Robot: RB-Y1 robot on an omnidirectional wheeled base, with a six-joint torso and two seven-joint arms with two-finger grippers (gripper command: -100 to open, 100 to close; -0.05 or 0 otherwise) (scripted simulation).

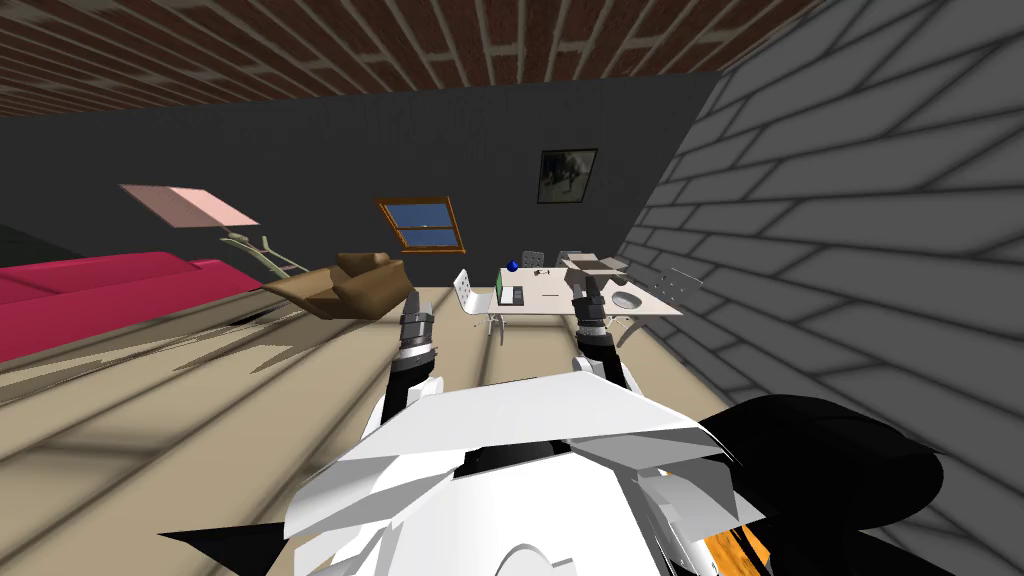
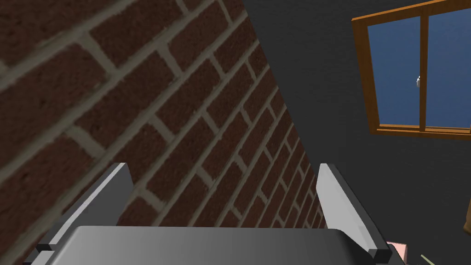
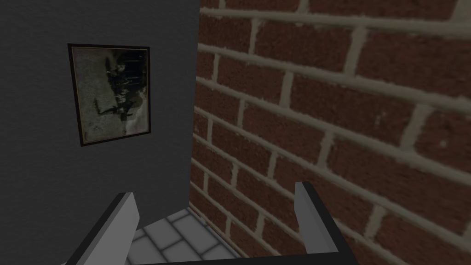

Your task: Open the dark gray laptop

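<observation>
Across the room stands a pale table (image 1: 560, 300), and on its left end lies a small dark flat thing (image 1: 515, 296), probably the laptop, beside a green object (image 1: 499, 284); whether its lid is up I cannot tell from here. Both arms are raised in front of my chest, well short of the table. My left gripper (image 1: 411, 300) (image 2: 223, 170) is open with nothing between its fingers. My right gripper (image 1: 579, 282) (image 3: 216, 192) is also open and holds nothing; in the head view it overlaps the table.
A white chair (image 1: 470, 292) stands at the table's near left end and an open box (image 1: 594, 265) sits on the table. A brown armchair (image 1: 350, 285) and a pink sofa (image 1: 100, 290) are to the left. A grey block wall (image 1: 850, 250) runs along the right. Wooden floor lies between.
</observation>
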